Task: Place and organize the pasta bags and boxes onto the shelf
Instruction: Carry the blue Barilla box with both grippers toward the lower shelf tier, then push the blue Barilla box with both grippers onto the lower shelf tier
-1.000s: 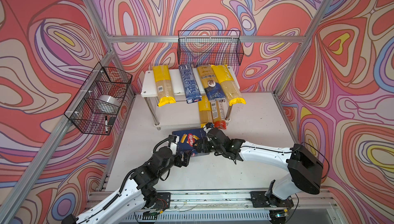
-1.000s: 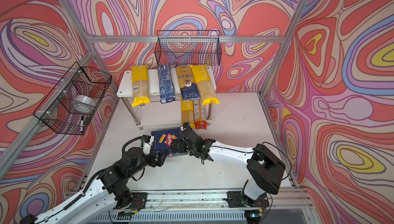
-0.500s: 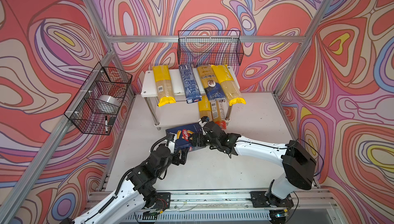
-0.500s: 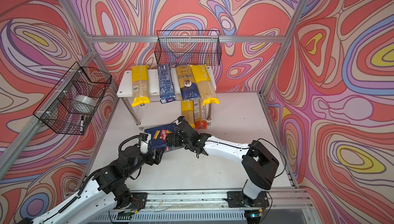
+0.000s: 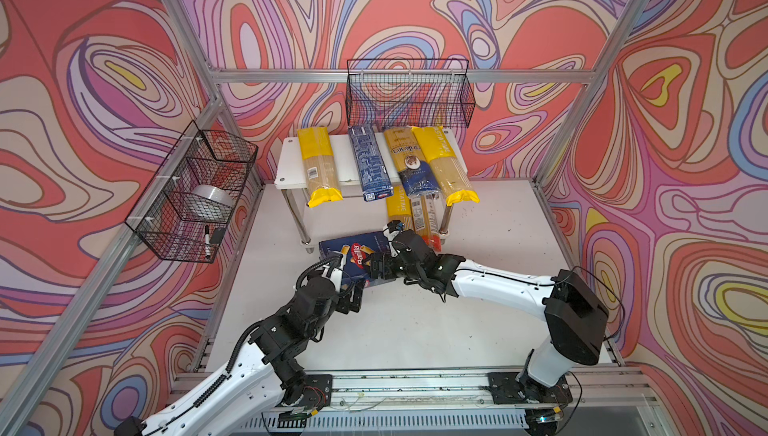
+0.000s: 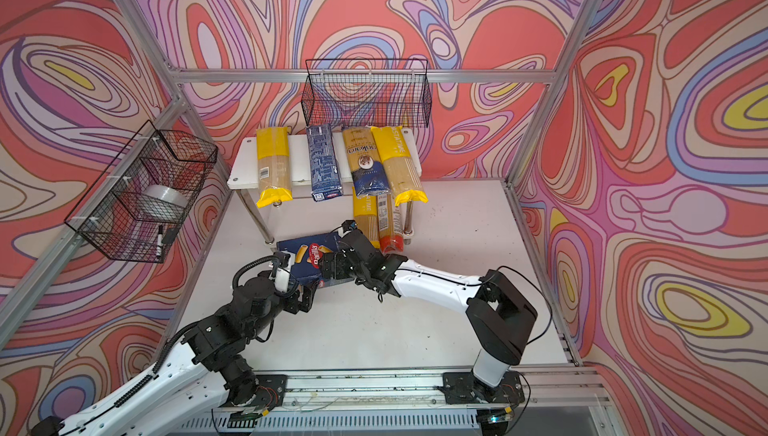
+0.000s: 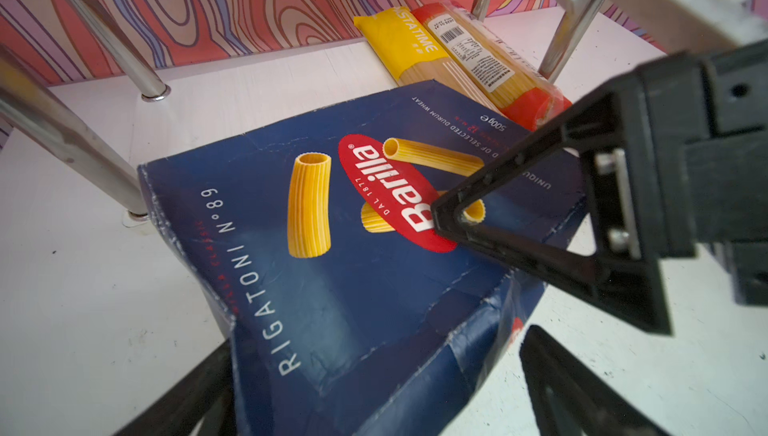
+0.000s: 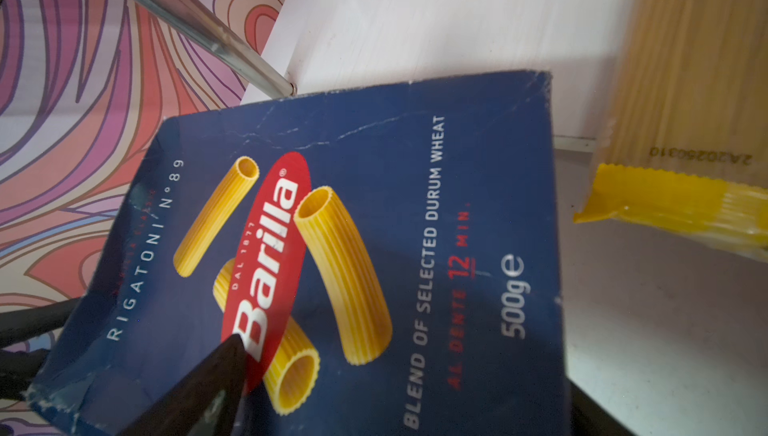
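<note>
Barilla rigatoni box (image 5: pixel 349 253), shifted up the table (image 5: pixel 415 330) toward the shelf (image 5: pixel 286 160), now tilted, far edge over the lower tier's lip between chrome leg (image 8: pixel 232 47) and yellow packet (image 8: pixel 685 93), bare board beyond; right fingers (image 7: pixel 582 276) spread around it, left fingers (image 7: pixel 573 396) spread astride its near end; print "RIGATONI N°89", "500g".

Two black wire baskets: one (image 5: pixel 409 93) hangs on the back wall, another (image 5: pixel 191 193) on the left frame bar holds a silvery tape roll (image 5: pixel 209 201) and a black marker (image 5: pixel 206 241). White tabletop (image 5: pixel 498 230), swirling pink, red and blue walls (image 5: pixel 415 6)
</note>
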Available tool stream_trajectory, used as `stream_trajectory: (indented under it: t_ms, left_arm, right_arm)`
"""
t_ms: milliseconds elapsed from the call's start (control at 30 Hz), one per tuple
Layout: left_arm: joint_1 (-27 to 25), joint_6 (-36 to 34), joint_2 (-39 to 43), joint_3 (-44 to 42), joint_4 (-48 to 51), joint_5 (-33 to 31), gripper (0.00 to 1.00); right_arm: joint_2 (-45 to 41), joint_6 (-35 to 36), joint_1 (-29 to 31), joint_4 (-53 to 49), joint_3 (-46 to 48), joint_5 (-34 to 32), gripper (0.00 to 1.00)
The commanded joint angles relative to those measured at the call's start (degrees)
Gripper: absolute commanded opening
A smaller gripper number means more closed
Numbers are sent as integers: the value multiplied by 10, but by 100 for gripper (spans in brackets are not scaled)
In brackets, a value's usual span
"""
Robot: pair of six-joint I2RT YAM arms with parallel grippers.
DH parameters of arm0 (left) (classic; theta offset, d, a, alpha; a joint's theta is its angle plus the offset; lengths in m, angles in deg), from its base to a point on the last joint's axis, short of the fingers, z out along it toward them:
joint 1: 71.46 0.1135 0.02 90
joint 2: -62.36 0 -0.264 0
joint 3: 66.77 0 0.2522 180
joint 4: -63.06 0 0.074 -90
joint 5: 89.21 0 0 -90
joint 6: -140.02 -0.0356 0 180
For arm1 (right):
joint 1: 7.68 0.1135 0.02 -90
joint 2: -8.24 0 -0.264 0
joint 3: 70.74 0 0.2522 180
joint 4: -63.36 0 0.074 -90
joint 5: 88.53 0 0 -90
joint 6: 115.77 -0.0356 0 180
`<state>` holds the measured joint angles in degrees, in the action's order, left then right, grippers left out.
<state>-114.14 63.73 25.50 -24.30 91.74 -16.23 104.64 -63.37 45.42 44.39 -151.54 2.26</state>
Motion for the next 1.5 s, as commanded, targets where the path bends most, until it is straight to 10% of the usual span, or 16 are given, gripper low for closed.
stream_trajectory:
  t_ms: [0, 1467]
  left_arm:
    - [-21, -45, -16, 31, -161, 144, 100]
    - [170, -29, -196, 55, -329, 223, 100]
  right_arm:
    - [4, 33, 44, 140, -61, 144, 98]
    - [112, 88, 23, 126, -195, 99, 98]
